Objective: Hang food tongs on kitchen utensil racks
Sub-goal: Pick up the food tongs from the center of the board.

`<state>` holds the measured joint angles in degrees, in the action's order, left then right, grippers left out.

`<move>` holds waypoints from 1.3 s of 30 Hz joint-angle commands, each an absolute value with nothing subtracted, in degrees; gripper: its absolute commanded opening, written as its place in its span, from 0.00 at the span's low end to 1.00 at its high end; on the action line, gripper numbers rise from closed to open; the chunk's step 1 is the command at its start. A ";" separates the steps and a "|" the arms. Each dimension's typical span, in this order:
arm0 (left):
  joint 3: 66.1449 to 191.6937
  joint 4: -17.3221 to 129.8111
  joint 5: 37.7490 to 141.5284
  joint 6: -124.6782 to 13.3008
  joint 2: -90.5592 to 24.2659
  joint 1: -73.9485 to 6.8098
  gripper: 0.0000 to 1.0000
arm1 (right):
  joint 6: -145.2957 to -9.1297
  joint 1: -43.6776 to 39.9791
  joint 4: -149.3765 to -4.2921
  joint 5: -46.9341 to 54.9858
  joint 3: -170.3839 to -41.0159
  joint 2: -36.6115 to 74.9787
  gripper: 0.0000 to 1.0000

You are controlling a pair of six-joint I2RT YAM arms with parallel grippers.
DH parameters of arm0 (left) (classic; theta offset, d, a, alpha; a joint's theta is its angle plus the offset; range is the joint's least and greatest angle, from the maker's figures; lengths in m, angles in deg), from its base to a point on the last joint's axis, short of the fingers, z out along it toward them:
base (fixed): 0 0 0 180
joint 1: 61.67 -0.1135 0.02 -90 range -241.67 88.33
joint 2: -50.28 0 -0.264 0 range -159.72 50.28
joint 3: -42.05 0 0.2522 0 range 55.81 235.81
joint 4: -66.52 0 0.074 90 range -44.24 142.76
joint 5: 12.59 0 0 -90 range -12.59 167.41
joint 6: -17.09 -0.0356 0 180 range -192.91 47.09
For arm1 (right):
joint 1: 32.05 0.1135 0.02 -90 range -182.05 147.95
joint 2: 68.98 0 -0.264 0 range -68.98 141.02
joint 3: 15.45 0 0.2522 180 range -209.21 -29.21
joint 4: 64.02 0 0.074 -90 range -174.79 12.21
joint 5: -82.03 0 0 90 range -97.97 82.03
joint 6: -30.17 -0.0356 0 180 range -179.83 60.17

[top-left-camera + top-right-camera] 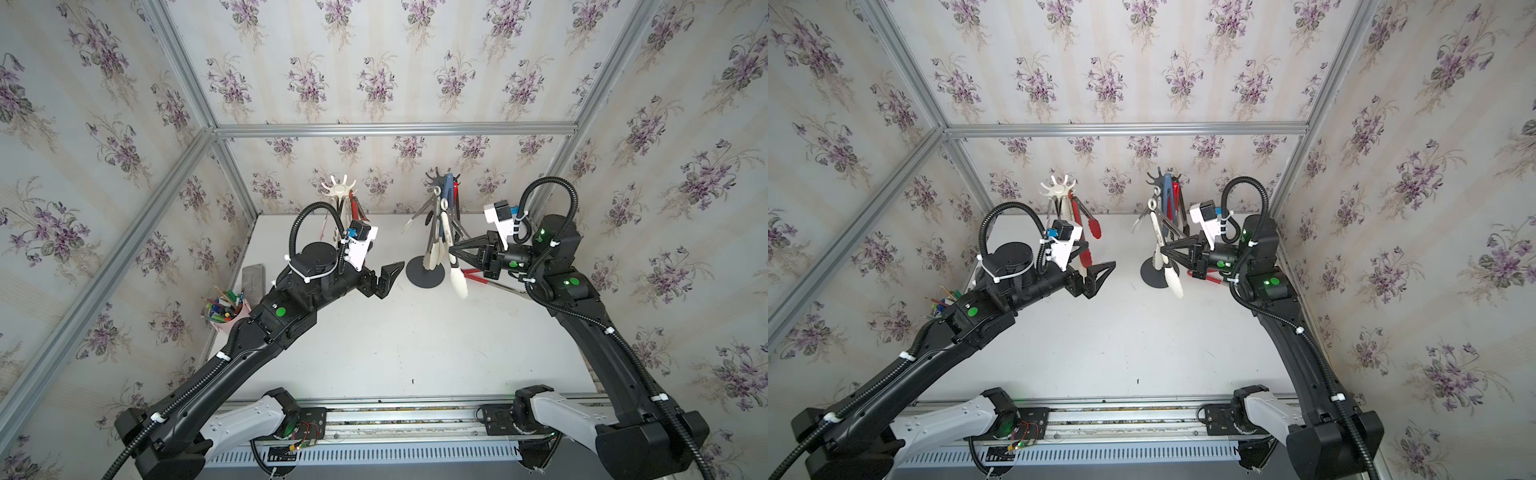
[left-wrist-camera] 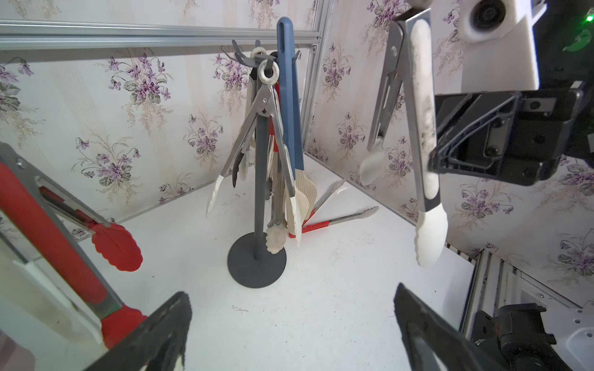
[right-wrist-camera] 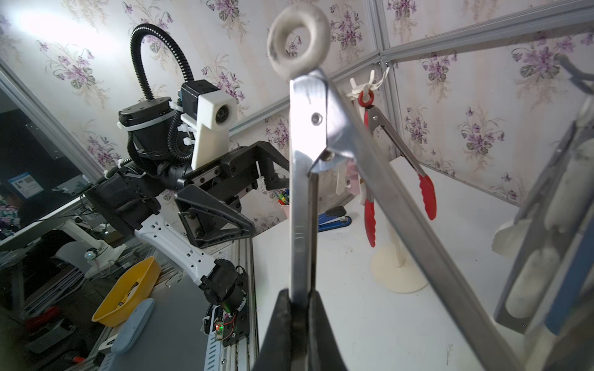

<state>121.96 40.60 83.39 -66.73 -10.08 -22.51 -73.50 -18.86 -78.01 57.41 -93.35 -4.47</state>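
- In both top views, the left gripper [image 1: 392, 280] hovers above the bench [image 1: 395, 353]. Its jaws are released, spread wide and grasp nothing. It sits between the cream-white rack [image 1: 341, 190] and the dark grey rack [image 1: 417, 276].
- In both top views, the right gripper [image 1: 1163, 249] is clenched on one arm of the white-tipped tongs [image 1: 1173, 284]. The tongs are held upright just beside the dark grey rack, tips down and off the bench.
- In a top view, the hanging red tongs [image 1: 1086, 232] are on the cream-white rack. A pair of red-handled tongs [image 1: 473, 273] lies flat on the bench near the dark grey rack's base.
- Left wrist view: the two left fingers [image 2: 173, 321] stand far apart. The dark grey rack [image 2: 258, 192] is upright and carries several tongs and a blue utensil [image 2: 287, 96]. The white-tipped tongs [image 2: 424, 160] hang apart from it.
- Right wrist view: the right jaws pinch one steel arm of the white-tipped tongs [image 3: 300, 225], and the other arm splays outward. The ring [image 3: 299, 41] at the top is apart from every hook. The cream-white rack [image 3: 398, 273] stands beyond.
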 commanded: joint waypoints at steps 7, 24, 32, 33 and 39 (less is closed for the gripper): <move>120.03 53.44 93.72 -63.31 -11.04 -25.05 0.88 | -79.53 -12.59 -63.81 58.29 -94.14 1.07 0.00; 118.49 78.57 114.93 -53.67 -22.57 -31.94 0.82 | -90.00 -9.82 -49.87 62.12 -92.82 4.45 0.00; 122.46 82.23 119.60 -51.77 -28.20 -32.05 0.78 | -90.48 -9.60 -49.73 62.69 -92.47 5.02 0.00; 122.58 82.23 119.62 -51.89 -28.23 -32.04 0.78 | -90.50 -9.55 -49.66 62.69 -92.49 5.03 0.00; 122.25 81.95 119.19 -52.69 -28.12 -32.05 0.76 | -93.61 -8.96 -45.23 62.93 -92.22 6.44 0.00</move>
